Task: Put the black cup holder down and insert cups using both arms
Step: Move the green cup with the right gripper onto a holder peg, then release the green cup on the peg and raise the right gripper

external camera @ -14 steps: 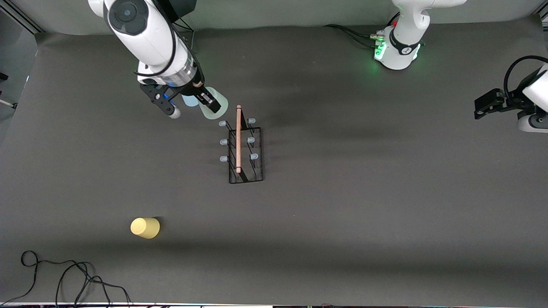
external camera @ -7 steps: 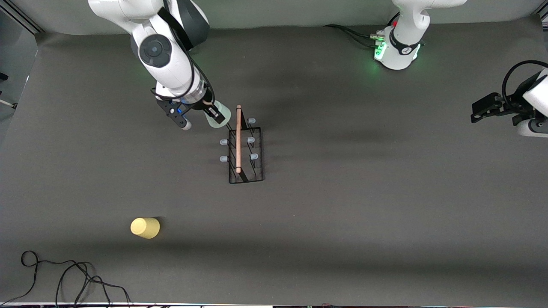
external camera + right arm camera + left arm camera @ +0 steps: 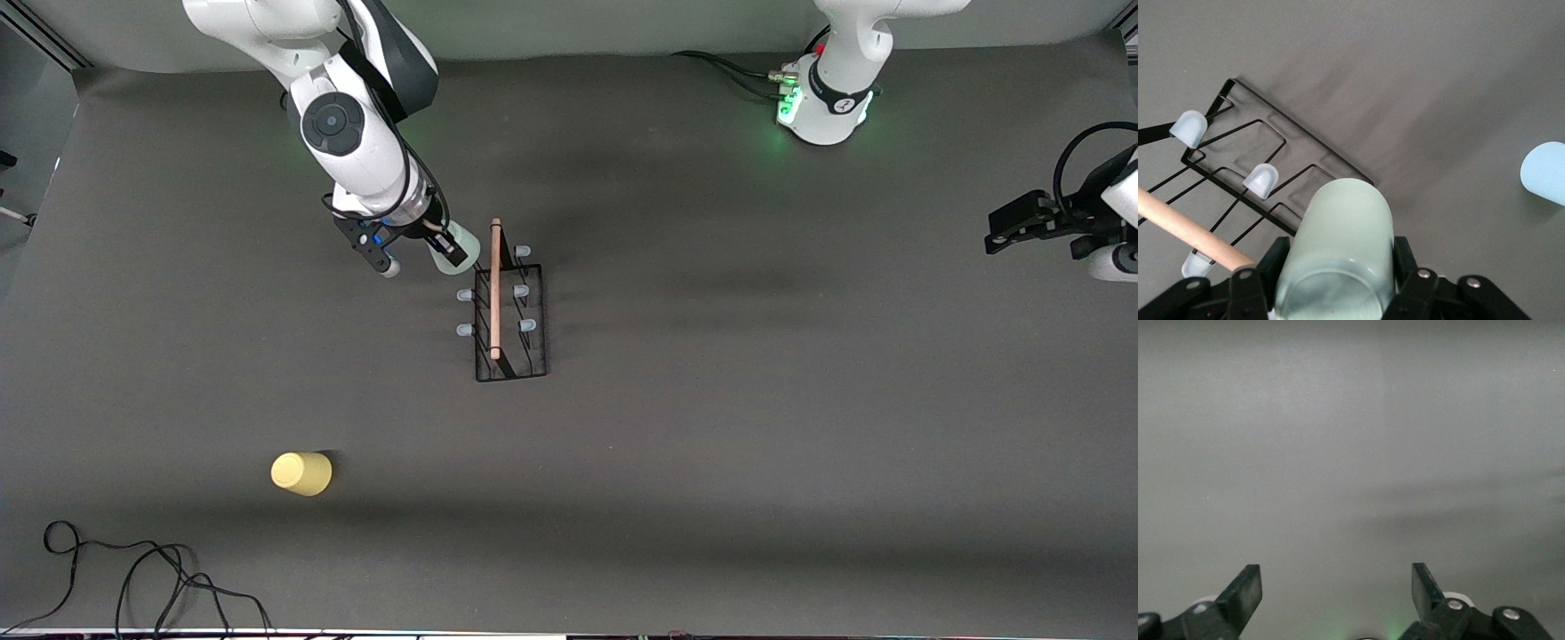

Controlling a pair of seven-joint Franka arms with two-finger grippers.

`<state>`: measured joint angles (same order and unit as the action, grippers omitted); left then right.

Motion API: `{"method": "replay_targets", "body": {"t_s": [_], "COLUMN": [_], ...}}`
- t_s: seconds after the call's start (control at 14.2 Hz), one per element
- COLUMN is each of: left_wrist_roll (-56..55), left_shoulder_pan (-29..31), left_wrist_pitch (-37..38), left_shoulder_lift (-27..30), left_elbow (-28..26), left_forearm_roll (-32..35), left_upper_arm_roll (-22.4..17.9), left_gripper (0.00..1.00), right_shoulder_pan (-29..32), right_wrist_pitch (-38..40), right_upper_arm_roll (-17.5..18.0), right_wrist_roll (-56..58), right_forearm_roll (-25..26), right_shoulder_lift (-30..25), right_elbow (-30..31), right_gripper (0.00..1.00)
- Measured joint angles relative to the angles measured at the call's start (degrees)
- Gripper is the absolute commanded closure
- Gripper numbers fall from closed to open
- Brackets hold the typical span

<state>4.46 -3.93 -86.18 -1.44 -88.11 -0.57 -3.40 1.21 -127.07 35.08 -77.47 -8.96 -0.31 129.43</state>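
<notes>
The black wire cup holder with a light wooden rod handle and pale-blue-tipped pegs stood near the middle of the grey table. Its long axis ran from the robots' bases toward the front camera, the rod lying along that same line, and the pegs stuck out sideways toward each end of the table.

The right gripper hung over the rack's end farthest from the front camera, on the side toward the right arm's end of the table, its jaws clamped on the pale green tapered plastic cup. In the right wrist view the cup's closed bottom faced the camera and its body pointed down toward the rack's base wires.

A light blue plastic cup sat on the table near the rack. A yellow plastic cup lay well apart, nearer the front camera.

The left gripper waited with jaws wide and nothing between them, at the left arm's end of the table.
</notes>
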Motion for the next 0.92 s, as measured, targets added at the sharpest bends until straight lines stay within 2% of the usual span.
{"method": "replay_targets", "body": {"t_s": [0.28,0.56,0.63,0.7,0.77,0.92], "left_wrist_roll": [0.0,0.1,0.1,0.1,0.1,0.1], "left_shoulder_pan": [-0.2,-0.2,-0.2,-0.2,-0.2,-0.2], "left_wrist_pitch": [0.0,-0.1,-0.2,-0.2,-0.2,-0.2], "left_shoulder_lift": [0.0,-0.1,-0.2,-0.2,-0.3,-0.3], "left_elbow": [0.0,0.0,0.0,0.0,-0.1,-0.1], "left_forearm_roll": [0.0,0.1,0.1,0.1,0.1,0.2], "left_upper_arm_roll": [-0.1,-0.3,-0.3,-0.3,-0.3,-0.3], "left_gripper": [0.00,0.00,0.00,0.00,0.00,0.00], "right_shoulder_pan": [0.0,0.0,0.0,0.0,0.0,0.0], "right_wrist_pitch": [-1.0,-2.9,-3.4,-3.6,-3.6,-3.4], "right_upper_arm_roll": [0.0,0.2,0.4,0.5,0.6,0.6], "right_wrist_roll": [-0.6,-4.0,-4.6,-5.0,-5.2,-5.3], "right_forearm_roll": [1.0,5.6,6.2,6.5,6.6,6.6], "right_shoulder_lift": [2.5,6.2,7.0,7.4,7.7,7.8], "right_elbow": [0.1,0.1,0.1,0.0,-0.2,-1.5], "right_gripper": [0.91,0.88,0.50,0.05,0.00,0.00]}}
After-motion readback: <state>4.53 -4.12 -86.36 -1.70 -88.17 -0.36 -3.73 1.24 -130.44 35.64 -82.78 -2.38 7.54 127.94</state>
